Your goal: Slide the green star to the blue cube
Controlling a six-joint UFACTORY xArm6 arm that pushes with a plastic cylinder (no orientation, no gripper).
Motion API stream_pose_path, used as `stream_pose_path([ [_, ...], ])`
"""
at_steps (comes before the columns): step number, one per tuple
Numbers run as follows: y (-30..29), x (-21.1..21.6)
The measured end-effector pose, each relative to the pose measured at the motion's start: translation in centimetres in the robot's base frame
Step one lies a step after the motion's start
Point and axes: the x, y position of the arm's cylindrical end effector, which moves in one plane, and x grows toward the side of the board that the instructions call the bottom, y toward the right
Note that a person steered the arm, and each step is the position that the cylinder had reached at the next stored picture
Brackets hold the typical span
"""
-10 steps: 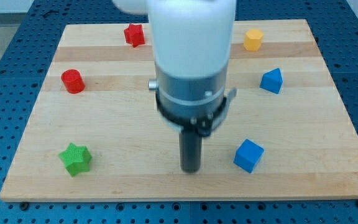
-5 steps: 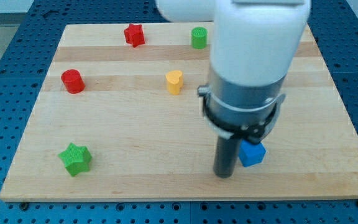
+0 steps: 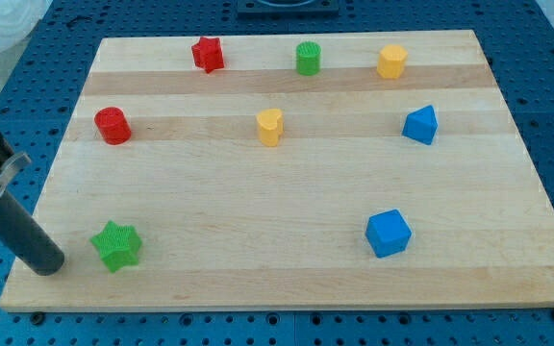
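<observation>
The green star (image 3: 116, 245) lies near the board's bottom left corner. The blue cube (image 3: 388, 234) sits far to its right, near the bottom right. My tip (image 3: 45, 265) is at the view's left edge of the board, just left of the green star and slightly below it, with a small gap between them. The rod leans in from the view's left.
On the wooden board (image 3: 287, 279): a red star (image 3: 208, 53), a green cylinder (image 3: 308, 59) and a yellow block (image 3: 391, 61) along the top; a red cylinder (image 3: 113, 126), a yellow block (image 3: 270, 127) and a blue block (image 3: 420, 125) across the middle.
The arm swung from beside the blue cube at the bottom right across to the far left, ending just left of the green star. The blue cube has shifted and turned slightly; no other block has moved.
</observation>
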Motion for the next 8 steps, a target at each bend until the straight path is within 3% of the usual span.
stream_pose_path([
  [1,4.7,1.9],
  [3,4.6,-4.3],
  [4,5.5,-5.5],
  [6,12.8,-5.3],
  [8,8.2,-4.3],
])
